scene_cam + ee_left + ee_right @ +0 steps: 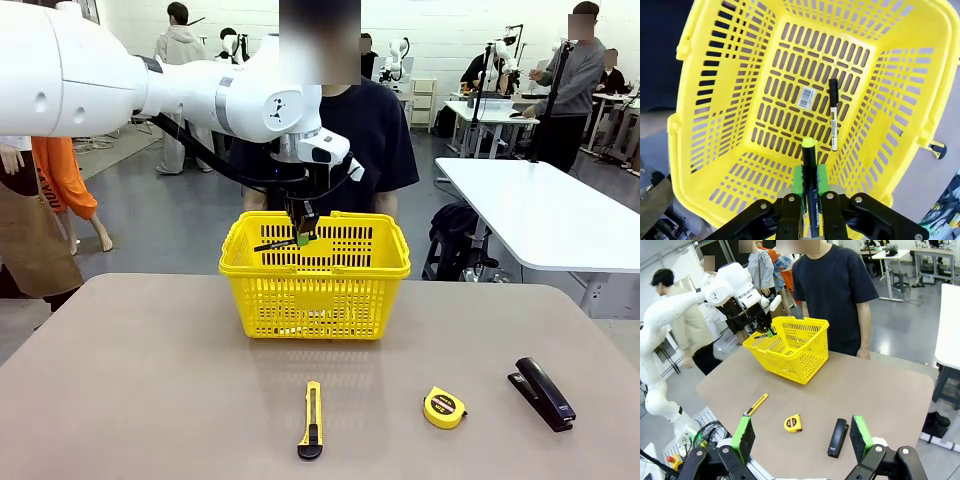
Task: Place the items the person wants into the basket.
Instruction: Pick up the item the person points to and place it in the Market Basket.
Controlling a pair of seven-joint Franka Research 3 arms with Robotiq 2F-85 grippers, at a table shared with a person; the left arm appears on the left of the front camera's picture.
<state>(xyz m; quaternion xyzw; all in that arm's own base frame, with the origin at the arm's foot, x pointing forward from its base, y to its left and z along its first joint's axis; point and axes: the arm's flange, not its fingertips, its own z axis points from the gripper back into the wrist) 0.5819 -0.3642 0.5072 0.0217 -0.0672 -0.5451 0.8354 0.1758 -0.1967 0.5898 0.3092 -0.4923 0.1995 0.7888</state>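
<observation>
- Left gripper (810, 176) clamped on a slim black pen (809, 156), yellow-tipped, over the open basket (315, 270): bright yellow plastic, slotted lattice walls
- White marker (833, 117), black cap, lies on the basket floor beside a barcode sticker (805, 97); print unreadable
- Black stapler (541, 393) on the tan tabletop (150, 380), right side
- Right gripper (801, 437) spread wide, green pads

Left arm (190, 95): glossy white rounded casings, a grey band at one joint, black cables (215, 160) looping beneath. The black left hand (810, 176) has green pads (798, 181) and silver screws (763, 205). The right hand (801, 436) matches it, with green-faced black fingers.
</observation>
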